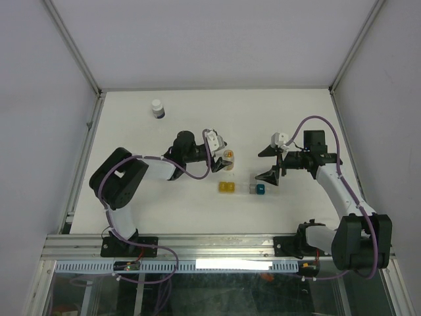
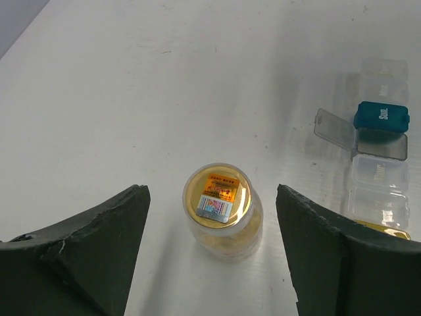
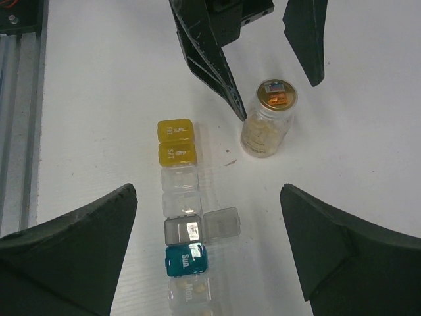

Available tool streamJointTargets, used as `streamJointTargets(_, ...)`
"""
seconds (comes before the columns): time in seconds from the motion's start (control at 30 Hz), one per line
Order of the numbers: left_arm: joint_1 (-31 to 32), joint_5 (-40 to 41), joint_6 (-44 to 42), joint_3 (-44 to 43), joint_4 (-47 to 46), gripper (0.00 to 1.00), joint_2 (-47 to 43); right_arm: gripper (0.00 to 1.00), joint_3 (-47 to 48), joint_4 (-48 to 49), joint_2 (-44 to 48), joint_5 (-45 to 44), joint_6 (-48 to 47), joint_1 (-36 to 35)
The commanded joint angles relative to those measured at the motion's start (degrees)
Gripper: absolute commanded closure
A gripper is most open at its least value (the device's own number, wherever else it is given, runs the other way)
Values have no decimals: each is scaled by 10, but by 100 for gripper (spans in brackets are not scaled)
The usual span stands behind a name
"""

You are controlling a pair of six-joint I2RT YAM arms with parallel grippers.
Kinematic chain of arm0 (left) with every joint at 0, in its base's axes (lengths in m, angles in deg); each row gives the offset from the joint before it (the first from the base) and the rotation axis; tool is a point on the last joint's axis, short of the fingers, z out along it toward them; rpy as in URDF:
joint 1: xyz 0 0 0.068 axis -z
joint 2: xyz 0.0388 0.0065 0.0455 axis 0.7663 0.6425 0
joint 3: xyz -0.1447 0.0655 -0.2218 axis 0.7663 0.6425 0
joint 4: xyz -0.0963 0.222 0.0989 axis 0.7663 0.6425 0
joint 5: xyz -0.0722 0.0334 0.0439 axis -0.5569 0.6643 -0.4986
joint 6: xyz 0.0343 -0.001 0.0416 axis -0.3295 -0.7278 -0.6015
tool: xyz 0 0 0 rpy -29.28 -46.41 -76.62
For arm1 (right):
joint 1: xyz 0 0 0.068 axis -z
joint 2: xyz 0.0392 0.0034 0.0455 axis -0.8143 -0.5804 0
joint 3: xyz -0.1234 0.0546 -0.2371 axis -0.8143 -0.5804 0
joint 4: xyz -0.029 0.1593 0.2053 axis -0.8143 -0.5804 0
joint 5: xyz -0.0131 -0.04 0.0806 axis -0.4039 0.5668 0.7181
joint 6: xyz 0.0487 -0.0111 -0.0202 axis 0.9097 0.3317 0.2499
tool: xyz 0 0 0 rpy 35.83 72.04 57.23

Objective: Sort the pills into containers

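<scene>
Top view: your left gripper [image 1: 222, 158] stands open astride the amber vial [image 1: 229, 157] near the middle of the table [image 1: 131, 131], a jaw on either side, seemingly placed to take it so the pills can be tipped out. Your right gripper [image 1: 272, 164] hangs open and empty by the teal compartment [image 1: 260, 189], with the yellow compartment [image 1: 227, 187] near it, both nearer the arm bases than the vial. A white bottle [image 1: 157, 108] stands well apart, far left. Left wrist view: vial upright, clear round wall, flat orange-labelled cap, pale yellowish contents, likely the pills. Bare table shows between it and each of the dull black wedge-shaped fingers [image 2: 99, 243], so nothing is gripped yet. Right wrist view: the containers lie in one row, small square translucent boxes with rounded corners, yellow lids shut, clear cells [image 3: 181, 191] between, one smoky lid [image 3: 222, 224] flipped open beside the teal, probably readied to receive. The right jaws stand wide over that row, holding nothing.
</scene>
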Motion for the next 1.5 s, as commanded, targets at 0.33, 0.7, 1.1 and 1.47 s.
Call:
streamJointTargets(0.33, -3, -60, 39, -76, 37, 60, 41, 7, 8, -8, 8, 9, -19, 0)
streamJointTargets(0.7, -2, -59, 177, -45, -33, 100, -21, 7, 13, -17, 10, 23, -18, 0)
streamJointTargets(1.1, 47, 50, 503, 46, -106, 100, -162, 7, 45, 42, 51, 78, 169, -29)
streamJointTargets(1.47, 121, 200, 522, 52, -102, 100, -206, 7, 34, 130, 54, 13, 291, -88)
